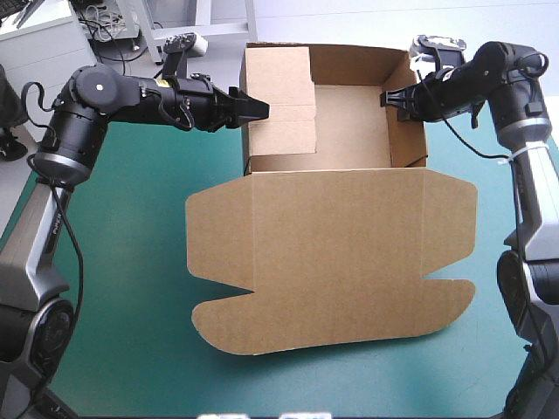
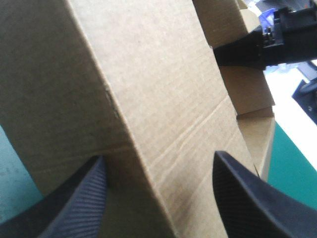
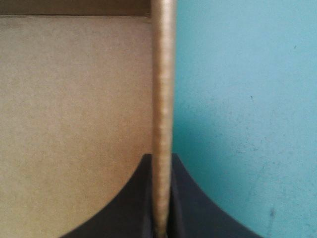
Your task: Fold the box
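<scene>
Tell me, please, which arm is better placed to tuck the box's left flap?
Left, probably: the left gripper is open astride that flap; the right gripper is shut on the box opposite.

We log one non-task item: the teal-green cover (image 1: 122, 340), lying flat and smooth. In the right wrist view it sits just beside the right gripper (image 3: 161, 157), on its outer side, faintly speckled. In the left wrist view, strips show either side of the left gripper (image 2: 159, 157).
</scene>
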Robot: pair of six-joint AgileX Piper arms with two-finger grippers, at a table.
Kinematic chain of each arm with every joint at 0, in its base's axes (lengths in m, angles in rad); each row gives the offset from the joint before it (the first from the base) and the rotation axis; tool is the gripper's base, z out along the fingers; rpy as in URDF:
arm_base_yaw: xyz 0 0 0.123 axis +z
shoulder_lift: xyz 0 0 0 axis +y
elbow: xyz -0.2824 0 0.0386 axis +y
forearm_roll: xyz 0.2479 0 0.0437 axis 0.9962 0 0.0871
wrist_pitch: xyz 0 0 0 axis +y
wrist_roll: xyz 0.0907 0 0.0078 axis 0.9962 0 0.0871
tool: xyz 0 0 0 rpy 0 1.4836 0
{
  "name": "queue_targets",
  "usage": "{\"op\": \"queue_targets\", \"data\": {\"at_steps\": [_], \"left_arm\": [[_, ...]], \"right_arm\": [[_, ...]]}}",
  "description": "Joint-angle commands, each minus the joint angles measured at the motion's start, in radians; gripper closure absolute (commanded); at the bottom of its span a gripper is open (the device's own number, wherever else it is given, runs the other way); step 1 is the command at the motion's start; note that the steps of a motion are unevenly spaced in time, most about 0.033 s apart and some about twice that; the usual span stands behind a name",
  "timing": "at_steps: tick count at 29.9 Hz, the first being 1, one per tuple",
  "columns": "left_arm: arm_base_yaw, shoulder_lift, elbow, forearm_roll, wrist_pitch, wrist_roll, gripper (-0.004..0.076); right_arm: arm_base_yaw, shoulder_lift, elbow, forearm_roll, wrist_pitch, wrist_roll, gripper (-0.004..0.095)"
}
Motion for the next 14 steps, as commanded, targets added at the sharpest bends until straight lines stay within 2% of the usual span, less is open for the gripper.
{"op": "queue_targets", "data": {"at_steps": [1,5,8,14], "left_arm": [[-0.025,-0.037,-0.035,0.021,-0.048,-0.059,0.0281],[-0.030,-0.016,-0.037,0.061,-0.043,-0.095,0.0281],[-0.030,-0.012,-0.039,0.111,-0.046,-0.133,0.0281],[-0.030,0.019,-0.093,0.268,0.058,-0.207,0.0282]], "right_arm": [[0.038,-0.050,-0.024,0.016,-0.041,0.048,0.0925],[0.067,-0.050,-0.024,0.007,-0.046,0.065,0.0925],[0.096,-0.050,-0.024,-0.058,-0.046,0.094,0.0925],[0.151,-0.050,-0.024,-0.138,-0.067,0.141,0.0925]]}}
